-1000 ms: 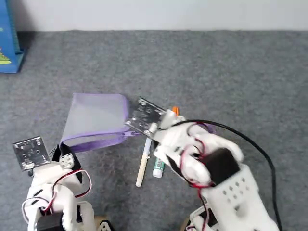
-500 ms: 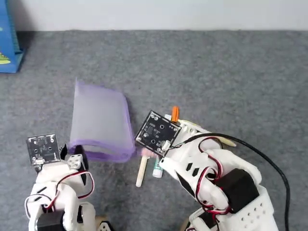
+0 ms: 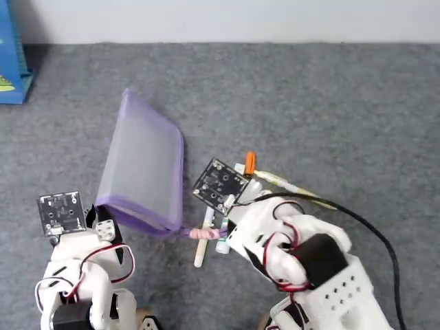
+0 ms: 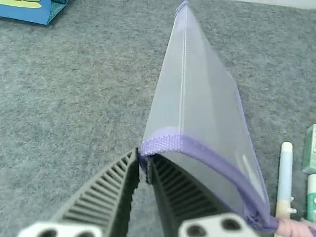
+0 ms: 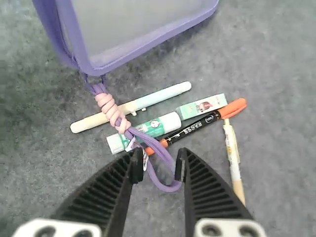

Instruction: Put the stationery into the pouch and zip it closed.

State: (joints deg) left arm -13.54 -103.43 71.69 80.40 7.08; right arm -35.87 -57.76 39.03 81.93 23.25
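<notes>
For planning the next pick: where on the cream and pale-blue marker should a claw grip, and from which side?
Probably the pale-blue half of the marker, from above, jaws across the barrel: it lies flat, and the pink pull cord crosses its cream half.

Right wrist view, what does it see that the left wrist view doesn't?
The right wrist view has the orange-capped pen, the cream pen and the purple pull loop inside the right gripper. The left wrist view instead has the blue box and the left gripper pinching the pouch. Both have the pouch and the pale marker.
</notes>
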